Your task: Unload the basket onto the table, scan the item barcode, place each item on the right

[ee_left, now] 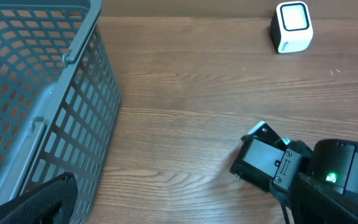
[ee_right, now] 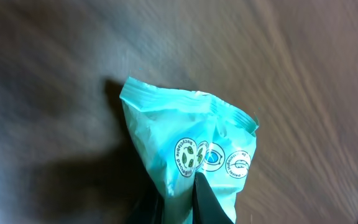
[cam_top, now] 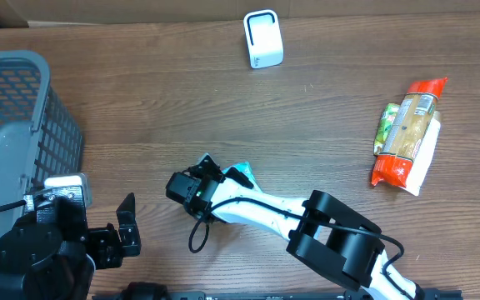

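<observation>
Nearest the robot, the left gripper (cam_top: 128, 223) hovers low at the left corner of the wooden table (cam_top: 323, 108), its jaws spread wide and empty; two dark fingers show at the bottom edge of the left wrist view. Just to its right, the right gripper (ee_right: 188, 200) is clenched on the crimped end of a teal packet (ee_right: 188, 137), which bears a row of small round printed symbols and is held just above the tabletop near the table's middle. Beyond the left gripper stands a grey mesh basket (cam_top: 7, 60) at the left edge. Well apart at the right lies an orange and green snack bundle (cam_top: 407, 137). Farthest away, a white barcode scanner (cam_top: 262, 39) stands upright by the rear edge.
</observation>
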Action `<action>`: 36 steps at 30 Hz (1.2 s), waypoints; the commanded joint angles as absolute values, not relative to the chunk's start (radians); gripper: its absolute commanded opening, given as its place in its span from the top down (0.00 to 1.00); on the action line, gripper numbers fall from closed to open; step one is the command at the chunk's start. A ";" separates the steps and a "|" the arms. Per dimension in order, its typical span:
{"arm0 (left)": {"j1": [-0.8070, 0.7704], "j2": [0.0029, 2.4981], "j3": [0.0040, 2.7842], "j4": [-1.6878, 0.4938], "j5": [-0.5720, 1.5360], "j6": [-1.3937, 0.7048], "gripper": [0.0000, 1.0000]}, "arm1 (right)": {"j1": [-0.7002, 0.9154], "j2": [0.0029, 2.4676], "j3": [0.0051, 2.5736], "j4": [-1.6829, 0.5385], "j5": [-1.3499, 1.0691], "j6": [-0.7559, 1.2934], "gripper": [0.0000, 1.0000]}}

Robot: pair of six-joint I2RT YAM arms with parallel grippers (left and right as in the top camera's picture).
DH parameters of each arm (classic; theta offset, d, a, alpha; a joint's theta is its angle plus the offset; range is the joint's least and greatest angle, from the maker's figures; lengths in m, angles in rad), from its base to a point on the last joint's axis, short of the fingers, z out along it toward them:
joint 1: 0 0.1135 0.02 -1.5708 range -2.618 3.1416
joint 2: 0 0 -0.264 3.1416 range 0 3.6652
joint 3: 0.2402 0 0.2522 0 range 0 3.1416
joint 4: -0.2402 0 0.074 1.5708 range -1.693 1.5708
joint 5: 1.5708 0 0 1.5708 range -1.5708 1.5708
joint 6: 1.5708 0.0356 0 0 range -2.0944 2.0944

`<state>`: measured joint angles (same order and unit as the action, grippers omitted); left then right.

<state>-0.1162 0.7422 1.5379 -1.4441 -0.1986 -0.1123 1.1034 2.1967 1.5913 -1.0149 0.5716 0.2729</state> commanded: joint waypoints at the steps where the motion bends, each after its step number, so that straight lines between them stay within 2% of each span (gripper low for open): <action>1: -0.112 0.748 1.531 -1.441 -0.190 -0.120 0.00 | 1.083 2.164 1.666 -1.064 0.374 0.283 0.96; 6: -0.112 0.748 1.531 -1.440 -0.190 -0.120 0.00 | 1.006 2.008 1.697 -1.028 0.014 0.207 0.96; 7: -0.112 0.748 1.531 -1.440 -0.190 -0.119 0.00 | 0.975 1.977 1.697 -1.007 -0.119 0.189 0.96; 8: -0.112 0.748 1.531 -1.441 -0.191 -0.119 0.00 | 0.918 1.950 1.694 -0.976 -0.356 0.148 0.96; 11: -0.112 0.748 1.531 -1.440 -0.190 -0.119 0.00 | 0.818 1.954 1.663 -0.908 -0.678 0.120 0.96; 15: -0.112 0.748 1.531 -1.440 -0.191 -0.120 0.00 | 0.724 1.973 1.528 -0.751 -0.915 0.123 0.96; 21: -0.112 0.748 1.531 -1.440 -0.191 -0.119 0.00 | 0.665 2.033 1.365 -0.625 -0.912 0.152 0.96; 29: -0.112 0.748 1.531 -1.440 -0.191 -0.120 0.00 | 0.643 2.068 1.334 -0.639 -0.745 0.174 0.96; 36: -0.112 0.748 1.531 -1.440 -0.191 -0.120 0.00 | 0.640 2.076 1.334 -0.687 -0.574 0.194 0.86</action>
<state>-0.1162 0.7425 1.5379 -1.4441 -0.1986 -0.1123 0.6487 2.0640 1.3277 -0.6651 -0.7212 0.1726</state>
